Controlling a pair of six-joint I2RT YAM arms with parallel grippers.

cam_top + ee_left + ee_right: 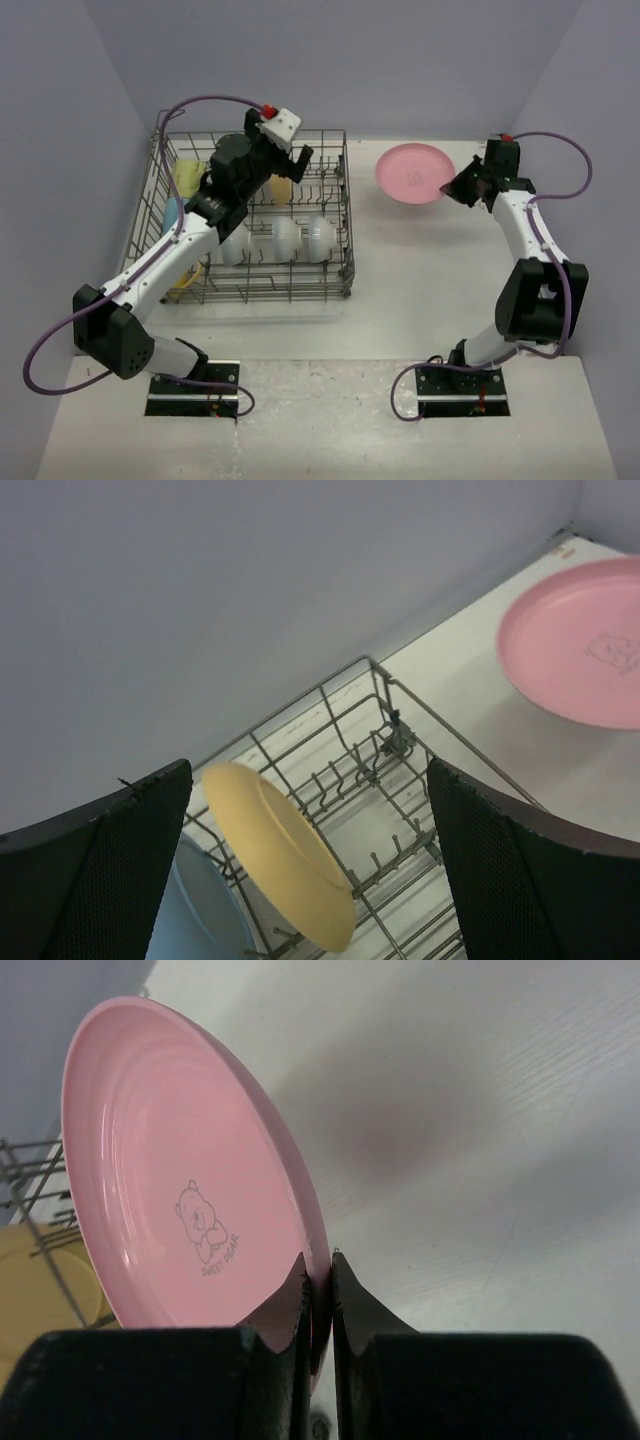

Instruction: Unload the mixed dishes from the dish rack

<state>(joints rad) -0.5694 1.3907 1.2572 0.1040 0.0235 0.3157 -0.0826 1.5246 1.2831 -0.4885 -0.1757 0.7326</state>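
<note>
The grey wire dish rack (347, 222) stands on the left half of the table. My left gripper (292, 163) hangs open over the rack's far right corner, holding nothing. In the left wrist view the left gripper (308, 770) frames an orange-yellow plate (285, 865) standing on edge among the tines, with a blue plate (200, 915) behind it. Three white bowls (285, 240) sit in the rack's front row. To the right of the rack, my right gripper (450, 187) is shut on the near rim of the pink plate (180, 1170), which is tilted over the table.
Mugs stand along the rack's left side: pale yellow-green (188, 178), light blue (172, 212) and yellow (186, 276). Lilac walls close in the table at the back and sides. White tabletop (430, 280) lies between the rack and the right arm.
</note>
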